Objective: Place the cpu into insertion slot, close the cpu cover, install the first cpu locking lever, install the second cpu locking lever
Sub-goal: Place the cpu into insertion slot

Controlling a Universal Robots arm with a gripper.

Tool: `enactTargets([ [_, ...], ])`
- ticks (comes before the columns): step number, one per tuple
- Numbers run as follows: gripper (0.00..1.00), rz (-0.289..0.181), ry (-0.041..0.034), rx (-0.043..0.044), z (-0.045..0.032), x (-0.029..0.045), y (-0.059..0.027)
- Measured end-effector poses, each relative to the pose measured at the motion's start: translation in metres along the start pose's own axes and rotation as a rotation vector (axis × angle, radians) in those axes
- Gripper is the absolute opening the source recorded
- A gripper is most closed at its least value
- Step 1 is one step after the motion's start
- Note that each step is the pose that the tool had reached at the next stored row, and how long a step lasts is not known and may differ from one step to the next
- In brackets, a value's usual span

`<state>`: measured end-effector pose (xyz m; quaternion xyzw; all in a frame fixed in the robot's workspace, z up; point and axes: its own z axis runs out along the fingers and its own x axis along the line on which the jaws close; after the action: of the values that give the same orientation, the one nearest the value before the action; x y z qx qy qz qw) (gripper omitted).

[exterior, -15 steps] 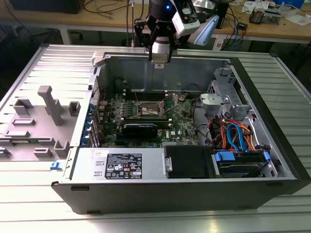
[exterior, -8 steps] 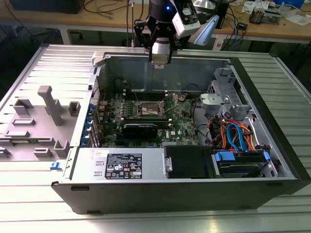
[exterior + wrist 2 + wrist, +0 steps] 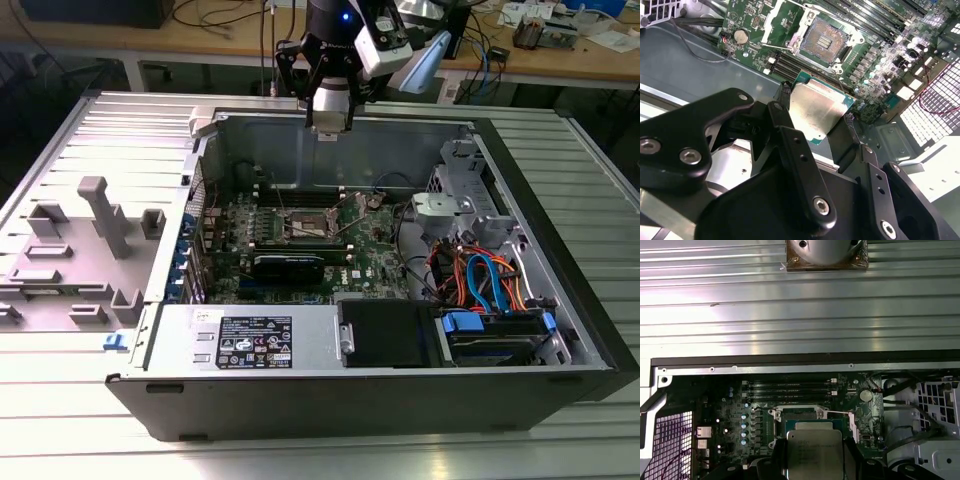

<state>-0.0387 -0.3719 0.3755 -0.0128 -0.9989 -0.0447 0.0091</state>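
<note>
Gripper (image 3: 817,131) is clamped on the cpu (image 3: 815,107), one black finger on each of two opposite edges, with the dull silver top facing the second wrist camera; the same hold appears in the first wrist view, where the gripper (image 3: 812,466) carries the cpu (image 3: 812,452). The insertion slot (image 3: 825,40) lies uncovered on the green motherboard (image 3: 760,20), contact field exposed, and the chip is held above it, clear of it and not seated. In the exterior view the gripper (image 3: 328,125) hangs well above the insertion slot (image 3: 305,226), nearer the far wall of the open computer case (image 3: 300,150) than the slot itself. Long black memory slots (image 3: 790,387) run just beside the insertion slot, and a coin cell (image 3: 741,36) sits near it on the board. The cover plate stands open beside the insertion slot. Assessment: placement is not yet done. Risks noted: the hold is on thin edges only, so a slip would drop the chip onto the exposed contacts; a tilted or rotated approach would catch a corner on the slot's metal rim and bend contacts; a lateral offset would land the chip on the rim or the adjacent memory slots.
</note>
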Motion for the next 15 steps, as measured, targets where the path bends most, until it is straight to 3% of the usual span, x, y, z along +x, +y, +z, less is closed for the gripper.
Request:
enactTargets([
  [15, 0.54, 0.0, 0.0, 0.0001, -0.0003, -0.0001, -0.0036],
])
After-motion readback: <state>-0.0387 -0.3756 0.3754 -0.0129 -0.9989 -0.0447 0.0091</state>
